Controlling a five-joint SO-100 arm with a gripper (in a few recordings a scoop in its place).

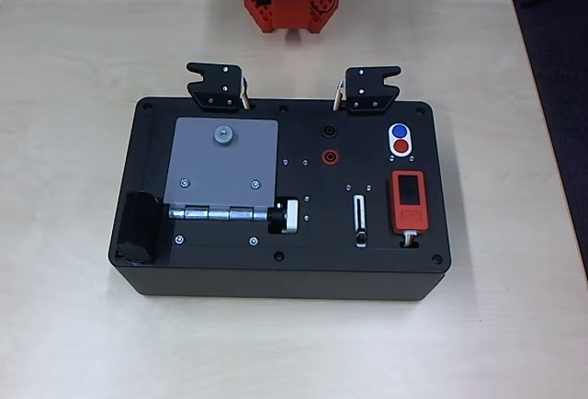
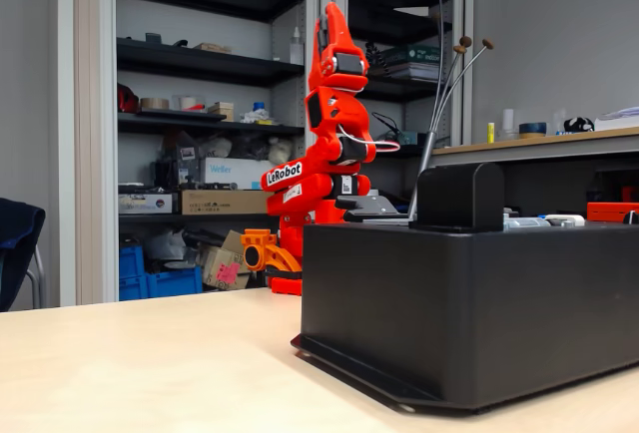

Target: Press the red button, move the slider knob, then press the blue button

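i'm holding my gripper [image 2: 329, 29] raised, fingers looking together, well apart from red button [image 1: 401, 146], slider knob [image 1: 361, 233], blue button [image 1: 399, 131]; stage unclear.

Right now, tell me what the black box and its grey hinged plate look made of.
Black box: likely moulded plastic, matte with a faint sheen in the fixed view. Grey hinged plate: probably brushed metal, flat, screwed down beside a shiny silver hinge.

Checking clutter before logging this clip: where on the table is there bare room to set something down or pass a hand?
In the overhead view the table is bare left and right of the black box, and in front of it toward the near edge. The strip between the box and the robot arm's base is narrower. The box top is crowded: grey hinged plate, buttons, slider.
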